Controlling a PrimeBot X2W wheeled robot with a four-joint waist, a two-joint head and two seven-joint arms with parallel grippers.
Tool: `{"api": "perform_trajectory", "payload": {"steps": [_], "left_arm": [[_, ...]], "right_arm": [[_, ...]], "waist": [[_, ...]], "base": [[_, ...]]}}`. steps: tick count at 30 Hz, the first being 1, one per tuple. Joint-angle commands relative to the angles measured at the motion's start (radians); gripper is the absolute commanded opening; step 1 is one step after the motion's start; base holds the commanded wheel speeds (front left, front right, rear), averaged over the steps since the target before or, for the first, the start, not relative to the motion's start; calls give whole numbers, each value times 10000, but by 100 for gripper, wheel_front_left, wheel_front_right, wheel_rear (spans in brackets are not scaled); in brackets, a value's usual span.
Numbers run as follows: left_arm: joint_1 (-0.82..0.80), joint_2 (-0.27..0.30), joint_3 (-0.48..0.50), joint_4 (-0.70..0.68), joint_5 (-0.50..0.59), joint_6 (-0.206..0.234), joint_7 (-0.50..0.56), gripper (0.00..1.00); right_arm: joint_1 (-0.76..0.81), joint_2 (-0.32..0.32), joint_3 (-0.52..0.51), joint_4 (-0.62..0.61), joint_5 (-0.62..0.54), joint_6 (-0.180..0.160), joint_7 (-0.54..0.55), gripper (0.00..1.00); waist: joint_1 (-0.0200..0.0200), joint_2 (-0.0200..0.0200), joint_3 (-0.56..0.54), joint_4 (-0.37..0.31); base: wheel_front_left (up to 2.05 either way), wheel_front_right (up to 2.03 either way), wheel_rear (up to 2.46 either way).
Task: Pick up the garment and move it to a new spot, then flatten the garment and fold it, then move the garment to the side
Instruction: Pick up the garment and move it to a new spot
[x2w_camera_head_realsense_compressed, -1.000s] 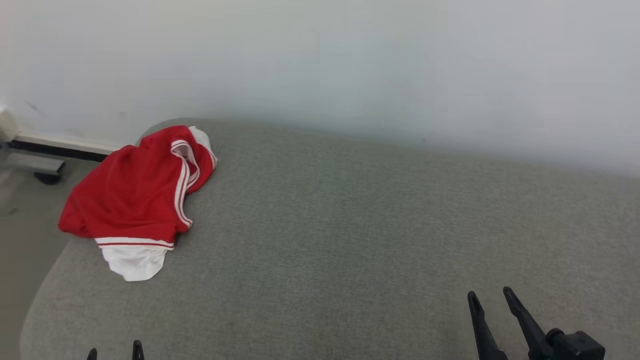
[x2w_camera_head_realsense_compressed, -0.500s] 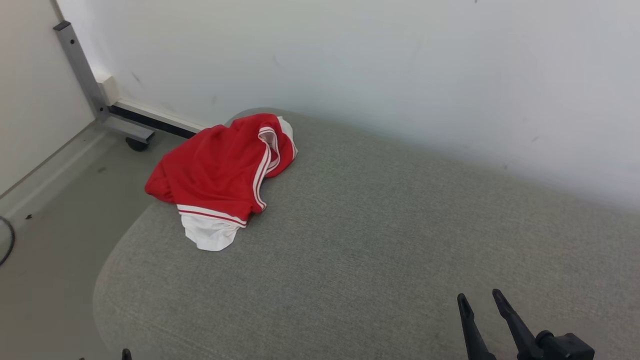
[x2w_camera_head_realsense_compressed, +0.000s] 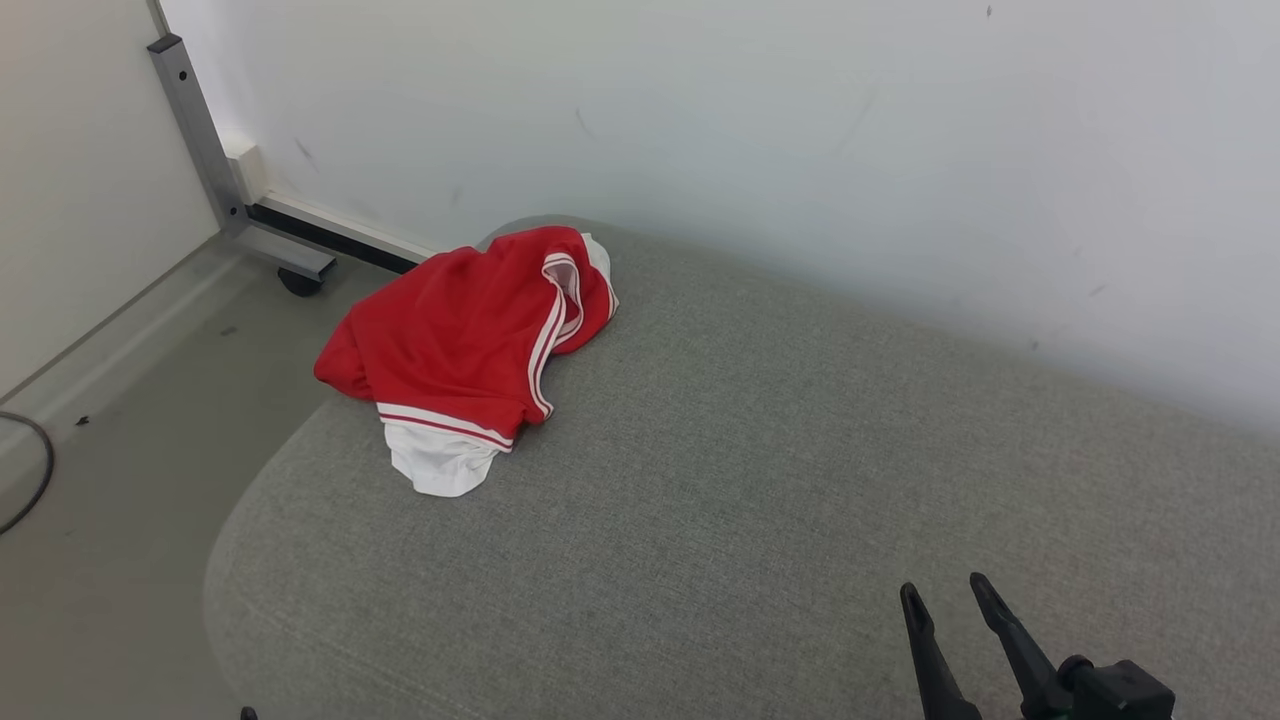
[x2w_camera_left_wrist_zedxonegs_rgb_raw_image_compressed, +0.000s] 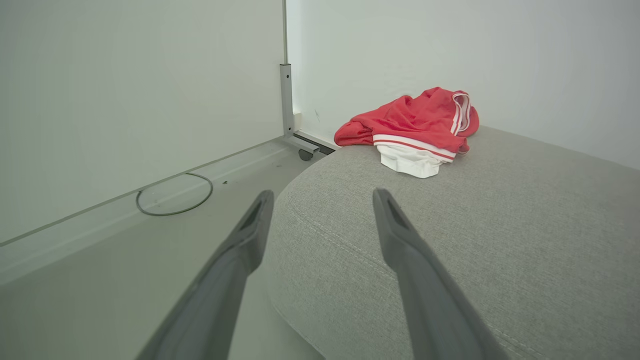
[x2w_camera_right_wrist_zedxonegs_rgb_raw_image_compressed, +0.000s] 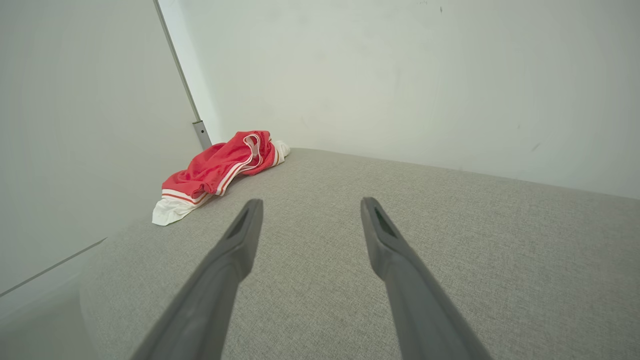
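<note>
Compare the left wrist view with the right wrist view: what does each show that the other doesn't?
Left wrist, not right: the open left gripper, a cable loop on the floor, a caster at the metal post's base. Right wrist, not left: the open right gripper. Both: the red garment on the grey cushion, the white wall, the post.

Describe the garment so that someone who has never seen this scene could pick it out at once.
Start at the grey upholstered cushion that runs along the white wall. Go to its far left corner, near the metal post: the garment lies crumpled there, at the cushion's edge. It is bright red among greys and whites, with white stripes and a white band.
</note>
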Motion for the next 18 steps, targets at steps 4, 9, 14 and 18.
{"api": "perform_trajectory", "payload": {"steps": [4,9,14,18], "left_arm": [[-223,-9,-82,367,-211,-119,-32,100],[-1220,247,-342,1214,-360,-270,-15,100],[-2671,603,-562,1649,-666,-335,571,100],[-4307,943,-774,2100,-1138,-387,1715,100]], "right_arm": [[174,86,-88,-92,46,-24,-5,100],[170,19,-94,-219,-60,-24,-5,100],[-80,-198,46,-360,-157,-24,9,100],[-438,-519,122,-613,-257,-24,182,100]], "waist": [[-1,-1,-34,-43],[-1,-1,184,-187],[-1,-1,737,-430],[-1,-1,1529,-796]], "base": [[0,0,0],[0,0,0],[0,0,0],[0,0,0]]}}
